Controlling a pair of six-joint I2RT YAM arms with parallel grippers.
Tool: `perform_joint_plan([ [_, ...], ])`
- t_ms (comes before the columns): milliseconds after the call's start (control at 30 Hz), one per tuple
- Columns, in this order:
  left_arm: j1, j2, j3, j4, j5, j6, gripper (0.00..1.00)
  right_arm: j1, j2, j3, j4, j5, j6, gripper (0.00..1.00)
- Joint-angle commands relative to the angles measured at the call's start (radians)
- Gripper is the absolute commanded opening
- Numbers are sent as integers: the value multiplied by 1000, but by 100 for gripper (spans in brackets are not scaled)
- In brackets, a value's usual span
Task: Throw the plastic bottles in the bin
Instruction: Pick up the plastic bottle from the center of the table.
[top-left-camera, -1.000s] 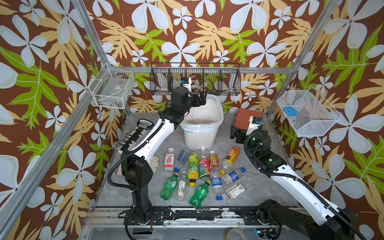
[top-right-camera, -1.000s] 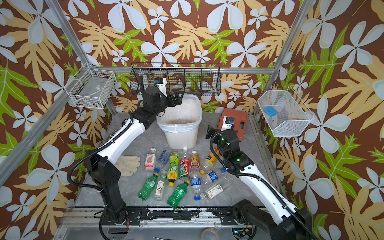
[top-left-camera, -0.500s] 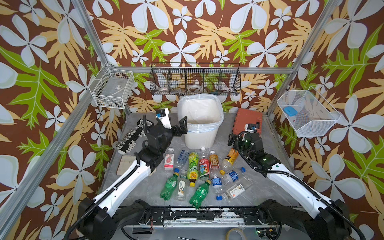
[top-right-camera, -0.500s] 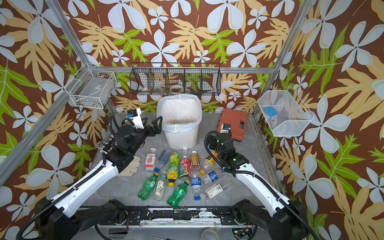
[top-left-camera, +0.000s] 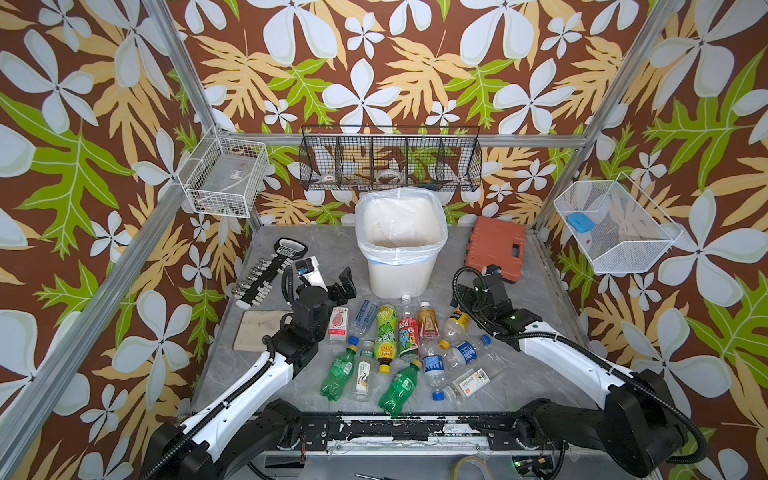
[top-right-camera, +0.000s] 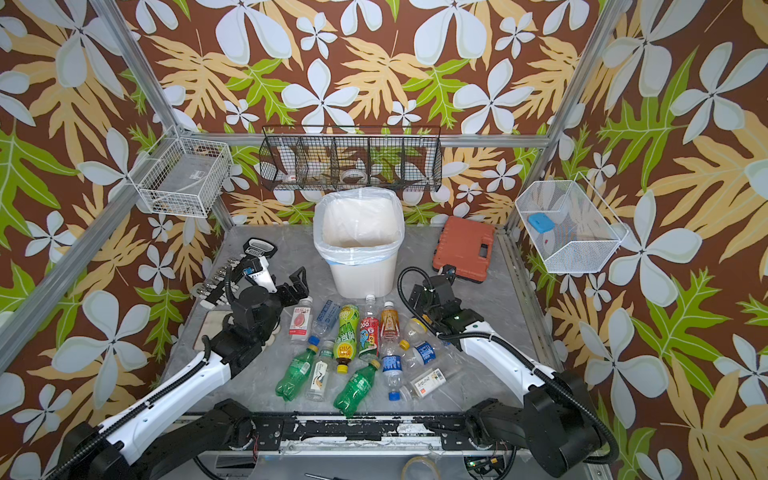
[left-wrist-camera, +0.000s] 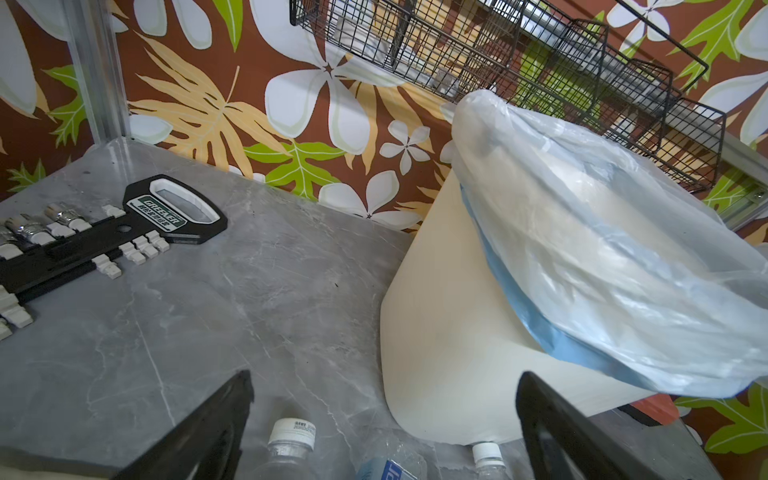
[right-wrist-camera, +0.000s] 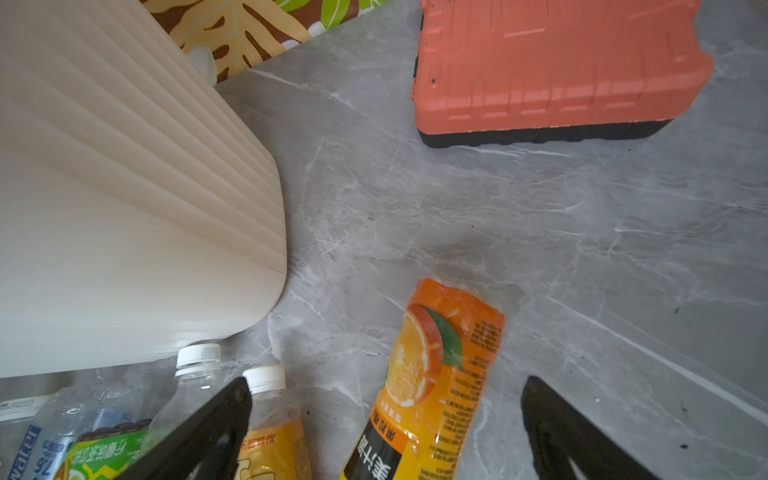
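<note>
**Right pincer poised over the orange-juice bottle**

The grey worktop (top-left-camera: 532, 374) carries everything. The bin (top-left-camera: 399, 276) stands at its back, in the middle, with its bag folded over the rim. From above I see no bottle inside it. The plastic bottles (top-left-camera: 385, 332) lie in a loose cluster just in front of it. My left pincer (left-wrist-camera: 384, 380) hangs with its jaws wide apart and empty, over the cluster's left end near the bin wall. My right pincer (right-wrist-camera: 386, 384) is spread wide too and holds nothing. The orange-juice bottle (right-wrist-camera: 436, 374) lies aslant between its jaws.

I judge picking up that bottle to be the step in hand. I would turn the wrist to square the jaws across the label, come down to mid-body and close gently, since an empty bottle likely squashes or squirts out. Then I would lift well above the rim before crossing.

Around it, the black wire basket (top-left-camera: 390, 164) hangs just over the bin's back edge and limits height. The orange-red tool case (top-left-camera: 496, 243) sits close behind the right arm. A white-capped bottle (right-wrist-camera: 264, 376) lies just beside one jaw and could be clipped.
</note>
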Motion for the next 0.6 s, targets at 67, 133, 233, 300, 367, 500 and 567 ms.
perform_joint_plan([
  [67, 1, -11, -12, -22, -53, -29, 100, 1, 58, -10, 40, -5, 47, 100],
  [133, 1, -21, -18, -26, -53, -26, 100, 1, 84, -11, 44, -11, 49, 100],
  [233, 3, -35, -32, -33, -72, -23, 100, 1, 118, -21, 57, -17, 69, 100],
  [300, 3, -46, -29, -54, -81, -30, 100, 1, 136, -24, 65, -27, 89, 100],
  [367, 3, -57, -36, -57, -82, -28, 100, 1, 153, -33, 84, -38, 102, 99],
  [500, 3, -68, -42, -71, -103, -28, 100, 1, 188, -48, 115, -45, 135, 97],
  [567, 3, -73, -38, -84, -104, -31, 100, 1, 209, -48, 131, -54, 146, 95],
])
